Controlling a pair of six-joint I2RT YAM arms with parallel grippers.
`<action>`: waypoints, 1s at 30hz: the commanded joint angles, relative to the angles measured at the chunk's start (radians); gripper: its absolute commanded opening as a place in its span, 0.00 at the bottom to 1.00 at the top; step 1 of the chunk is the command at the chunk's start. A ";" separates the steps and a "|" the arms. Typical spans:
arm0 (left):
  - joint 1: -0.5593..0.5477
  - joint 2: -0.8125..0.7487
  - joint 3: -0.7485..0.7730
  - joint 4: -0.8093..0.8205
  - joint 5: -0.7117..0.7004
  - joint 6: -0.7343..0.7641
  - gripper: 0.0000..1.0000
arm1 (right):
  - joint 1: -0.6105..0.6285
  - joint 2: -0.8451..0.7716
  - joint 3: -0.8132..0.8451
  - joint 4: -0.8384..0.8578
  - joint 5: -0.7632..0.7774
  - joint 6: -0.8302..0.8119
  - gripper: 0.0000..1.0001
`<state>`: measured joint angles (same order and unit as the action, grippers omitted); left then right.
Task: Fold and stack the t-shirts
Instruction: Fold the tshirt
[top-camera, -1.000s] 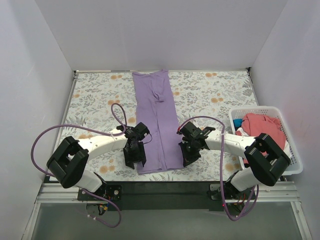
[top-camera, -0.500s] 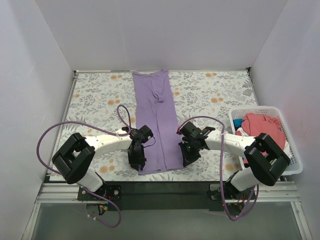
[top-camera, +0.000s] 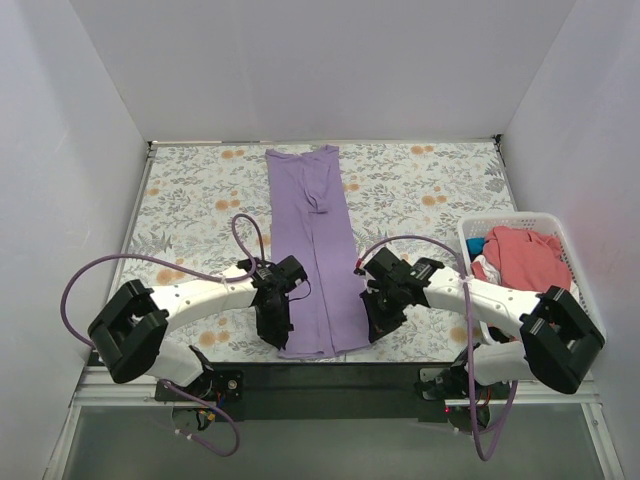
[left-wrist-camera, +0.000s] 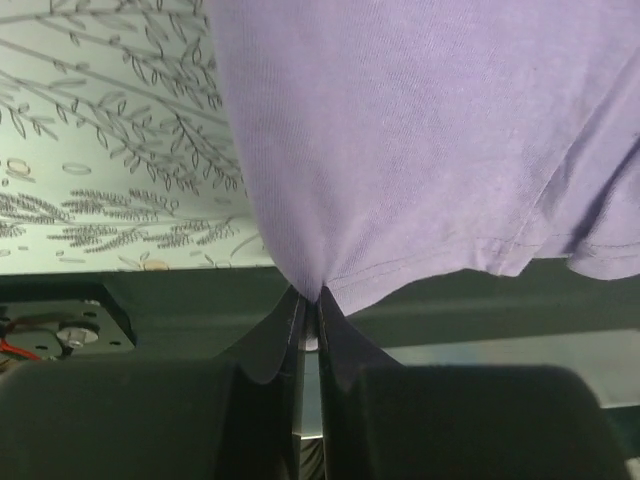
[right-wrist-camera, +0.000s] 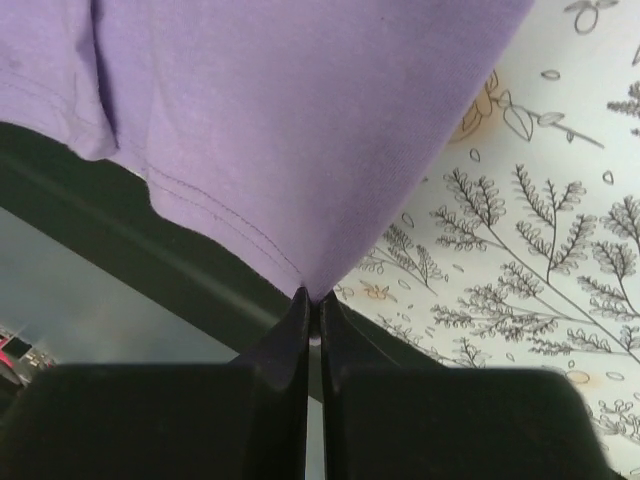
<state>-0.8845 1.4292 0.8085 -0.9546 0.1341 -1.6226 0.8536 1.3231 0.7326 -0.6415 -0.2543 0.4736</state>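
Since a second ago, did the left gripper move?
Yes. The left gripper shifted nearer the black front rail, onto the lavender t-shirt's near corner.

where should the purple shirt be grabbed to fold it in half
The lavender t-shirt lies flat as a long strip running near to far, so its two near hem corners look best, approached from the near side, where the left gripper and right gripper now pinch it.

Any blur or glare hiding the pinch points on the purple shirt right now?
Top external: even light, no glare, purple shirt sharp. Left wrist: weave crisp, left gripper dark and soft near the lens. Right wrist: same, right gripper dark, pinch visible.
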 joint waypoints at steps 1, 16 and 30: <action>-0.004 -0.064 0.017 -0.056 0.045 -0.016 0.00 | 0.005 -0.036 0.030 -0.076 -0.019 0.013 0.01; 0.329 0.071 0.371 0.010 -0.120 0.214 0.00 | -0.175 0.215 0.471 -0.106 0.112 -0.180 0.01; 0.470 0.318 0.526 0.376 -0.288 0.342 0.00 | -0.281 0.571 0.878 0.066 0.153 -0.309 0.01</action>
<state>-0.4290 1.7496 1.2934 -0.7067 -0.0883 -1.3251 0.5961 1.8557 1.5562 -0.6437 -0.1017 0.2012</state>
